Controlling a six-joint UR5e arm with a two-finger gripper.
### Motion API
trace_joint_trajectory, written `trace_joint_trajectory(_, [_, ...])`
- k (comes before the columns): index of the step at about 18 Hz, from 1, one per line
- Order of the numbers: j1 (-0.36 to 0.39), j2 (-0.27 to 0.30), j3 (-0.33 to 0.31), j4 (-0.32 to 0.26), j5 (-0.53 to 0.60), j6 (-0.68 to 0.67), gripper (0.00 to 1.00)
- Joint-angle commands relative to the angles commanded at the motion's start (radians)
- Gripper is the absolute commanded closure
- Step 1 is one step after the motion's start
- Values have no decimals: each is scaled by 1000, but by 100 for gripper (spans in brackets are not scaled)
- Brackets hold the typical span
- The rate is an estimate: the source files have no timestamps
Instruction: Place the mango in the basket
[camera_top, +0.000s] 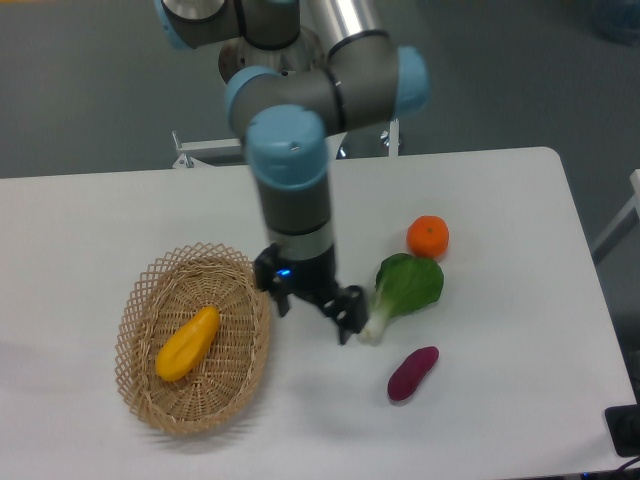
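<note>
Mango in basket; gripper empty beside the rim.

We see the mango (187, 344) lying inside the basket (140, 300), and the gripper (312, 308) at the basket's 3 o'clock, fingers spread and holding nothing. On the white counter (500, 200), bok choy (405, 288), tangerine (427, 237) and sweet potato (412, 373) lie at the gripper's 3 o'clock.

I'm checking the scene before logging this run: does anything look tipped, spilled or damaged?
Nothing stands out. The mango lies inside the upright basket, and the end effector hangs open and empty beside its rim.
</note>
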Motion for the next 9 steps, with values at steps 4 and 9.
trace_joint_trajectory(4, [89, 20, 2, -60, -2, 161, 0])
trace_joint_trajectory(9, [146, 20, 2, -69, -5, 241, 0])
